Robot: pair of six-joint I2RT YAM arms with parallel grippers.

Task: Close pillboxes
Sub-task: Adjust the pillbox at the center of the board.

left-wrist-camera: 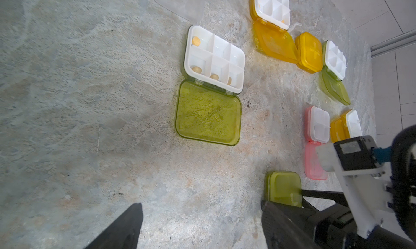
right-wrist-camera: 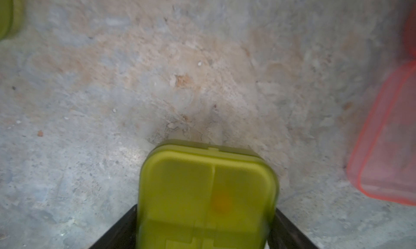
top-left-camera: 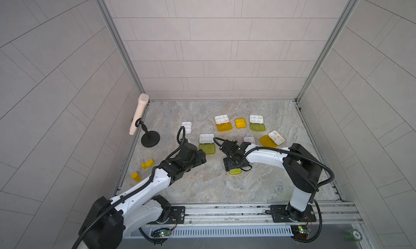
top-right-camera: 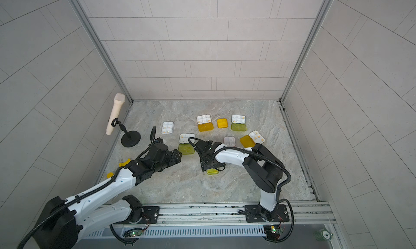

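Mottled stone tabletop (top-left-camera: 202, 187) lies under both my arms. My right gripper (right-wrist-camera: 206, 208) straddles a closed yellow-green pillbox (right-wrist-camera: 207, 180) lying toward the front. Its fingers (right-wrist-camera: 117, 233) flank both sides, though whether they press I cannot tell. My left gripper (left-wrist-camera: 200, 205) hangs spread and empty near an open yellow-green pillbox (left-wrist-camera: 213, 63) — lid (left-wrist-camera: 208, 112) flat on the stone.

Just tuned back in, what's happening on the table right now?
The right gripper straddles a closed yellow-green pillbox; whether it is clamped on it is unclear. The left gripper hangs open and empty beside the open yellow-green pillbox. One orange pillbox is closed too; six lie open in all.
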